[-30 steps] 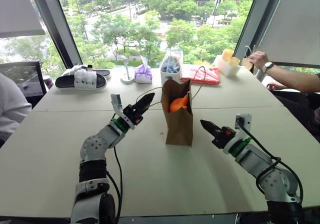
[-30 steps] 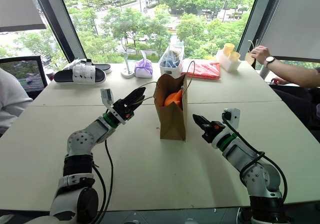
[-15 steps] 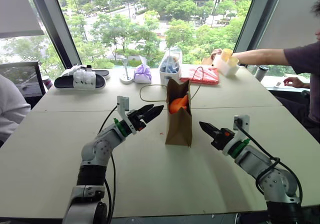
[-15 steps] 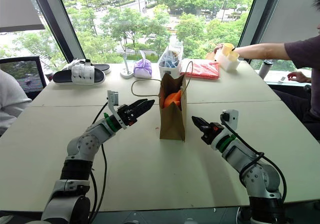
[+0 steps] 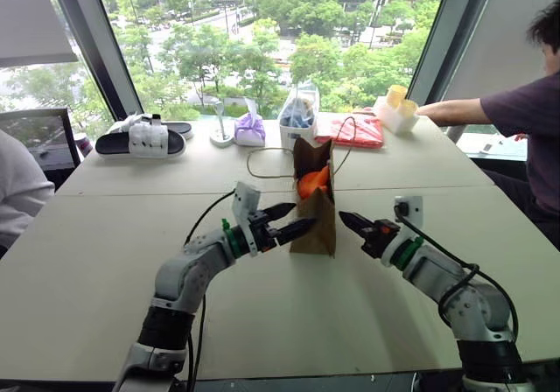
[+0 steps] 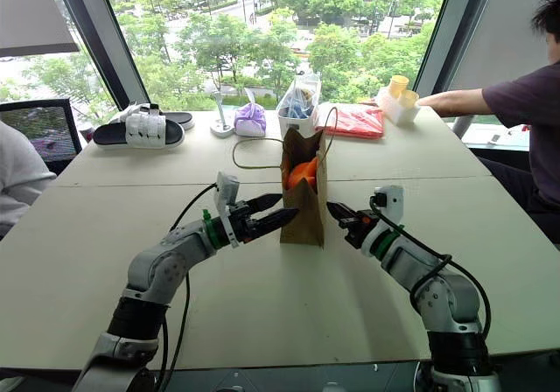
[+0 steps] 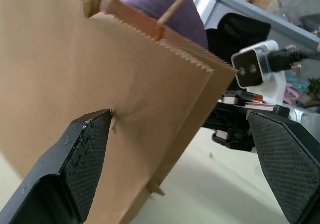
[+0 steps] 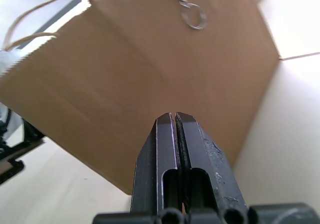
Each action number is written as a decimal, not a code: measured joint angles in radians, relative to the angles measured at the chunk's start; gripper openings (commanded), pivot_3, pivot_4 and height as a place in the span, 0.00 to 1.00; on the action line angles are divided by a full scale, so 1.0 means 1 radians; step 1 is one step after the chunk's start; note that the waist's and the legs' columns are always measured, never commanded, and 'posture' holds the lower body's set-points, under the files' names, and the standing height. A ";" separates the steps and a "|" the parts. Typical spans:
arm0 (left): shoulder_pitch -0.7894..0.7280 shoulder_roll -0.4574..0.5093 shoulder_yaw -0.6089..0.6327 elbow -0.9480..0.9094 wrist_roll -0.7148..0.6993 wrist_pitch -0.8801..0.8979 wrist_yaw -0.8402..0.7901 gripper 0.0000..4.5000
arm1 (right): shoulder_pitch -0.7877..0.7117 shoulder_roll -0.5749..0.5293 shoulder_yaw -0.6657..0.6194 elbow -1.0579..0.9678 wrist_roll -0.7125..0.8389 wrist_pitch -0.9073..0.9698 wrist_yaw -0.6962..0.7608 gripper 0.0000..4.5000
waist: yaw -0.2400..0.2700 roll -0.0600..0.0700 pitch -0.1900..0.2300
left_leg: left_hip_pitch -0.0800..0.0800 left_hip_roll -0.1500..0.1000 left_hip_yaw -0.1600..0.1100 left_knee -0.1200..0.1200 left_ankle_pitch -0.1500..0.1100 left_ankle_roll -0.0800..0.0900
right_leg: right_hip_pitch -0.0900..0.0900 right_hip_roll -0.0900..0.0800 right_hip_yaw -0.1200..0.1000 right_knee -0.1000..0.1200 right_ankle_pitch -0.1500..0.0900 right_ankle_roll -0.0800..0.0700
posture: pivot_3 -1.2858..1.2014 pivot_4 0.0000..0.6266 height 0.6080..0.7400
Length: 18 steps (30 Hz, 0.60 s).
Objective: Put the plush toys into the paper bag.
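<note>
The paper bag (image 5: 315, 201) stands upright near the middle of the table (image 5: 262, 313), its mouth open at the top and its thin cord handles looping out toward the far side. An orange plush toy (image 5: 312, 182) sits inside, showing above the cut front edge (a green toy cannot be made out in any view).

The left gripper (image 5: 289, 220) is at the bag's left side, fingers spread wide, one of them (image 7: 87, 149) pressing a small dent into the paper wall while the other stands past the bag's near corner. It holds nothing.

The right gripper (image 5: 348, 221) is just beside the bag's right side, fingers pressed tightly together and empty, tip pointing at the brown wall; whether it touches the paper cannot be told.

Along the far edge by the window lie a black and white slipper (image 5: 144, 138), a purple pouch (image 5: 251, 129), a clear plastic bag with blue contents (image 5: 299, 112) and a red packet (image 5: 354, 131). A person's arm (image 5: 459, 110) reaches over the table's far right corner, near a small white tray (image 5: 395, 112).
</note>
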 measured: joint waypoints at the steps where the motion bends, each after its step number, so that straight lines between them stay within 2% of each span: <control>1: 0.000 -0.002 -0.012 -0.006 0.014 -0.004 0.008 0.99 | -0.002 0.000 0.000 -0.005 0.002 0.004 0.005 0.00 | 0.000 0.000 0.000 | 0.000 0.000 0.000 0.000 0.000 0.000 | 0.000 0.000 0.000 0.000 0.000 0.000 | 0.52 0.24 1.00; 10: -0.028 -0.040 -0.169 0.005 0.225 -0.084 0.104 0.99 | -0.055 0.003 0.008 -0.038 0.043 0.071 0.045 0.00 | 0.003 0.000 0.000 | 0.000 0.000 0.000 0.000 0.000 0.000 | 0.001 0.000 0.000 -0.001 0.000 0.000 | 0.52 0.24 1.00; 18: -0.092 -0.104 -0.232 0.094 0.410 -0.171 0.235 0.99 | -0.087 0.001 0.021 -0.023 0.005 0.079 0.055 0.00 | 0.002 0.000 0.000 | 0.000 0.000 0.000 0.000 0.000 0.000 | 0.000 0.000 -0.001 -0.001 0.000 0.000 | 0.52 0.24 1.00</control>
